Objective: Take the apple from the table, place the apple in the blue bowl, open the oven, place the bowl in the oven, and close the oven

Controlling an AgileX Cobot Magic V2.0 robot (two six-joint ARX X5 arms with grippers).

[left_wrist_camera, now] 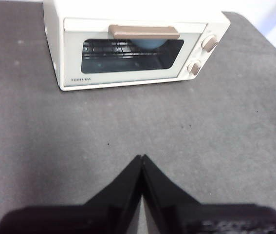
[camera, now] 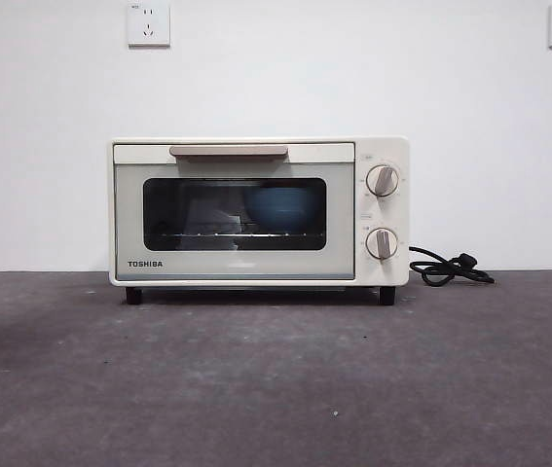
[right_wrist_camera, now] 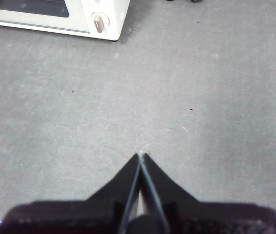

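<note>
Above the bare table, the left gripper (left_wrist_camera: 142, 157) hangs with its two black fingers (left_wrist_camera: 123, 187) pressed tight together, tip to tip. It holds nothing. It is well apart from the oven and points toward the oven's front.

The right gripper (right_wrist_camera: 141, 155) hangs over the table too. Its two black fingers (right_wrist_camera: 162, 187) are also pressed together at the tips, and they hold nothing. It is off to the knob side of the oven, well apart from it. Only one corner of the oven, with one knob, shows in its view.

Under both grippers lies the flat dark grey-brown table (camera: 276, 389) with small specks on it.

On the table, at the back near the white wall (camera: 276, 68), stands the cream-white boxy Toshiba toaster oven (camera: 259, 211). Its door is shut. The beige bar handle (camera: 229, 151) runs along the top of the door. Two round knobs (camera: 382, 180) sit one above the other beside the door.

Through the dark glass window (camera: 198, 214) you can see the wide round blue bowl (camera: 283, 208). It sits inside the oven on the wire rack, on the side nearer the knobs. The apple cannot be seen, so I cannot tell where it is.

A black cord (camera: 449, 268) lies curled on the table just beside the oven, on the knob side. Two white wall sockets (camera: 148, 23) sit high up on the wall.
</note>
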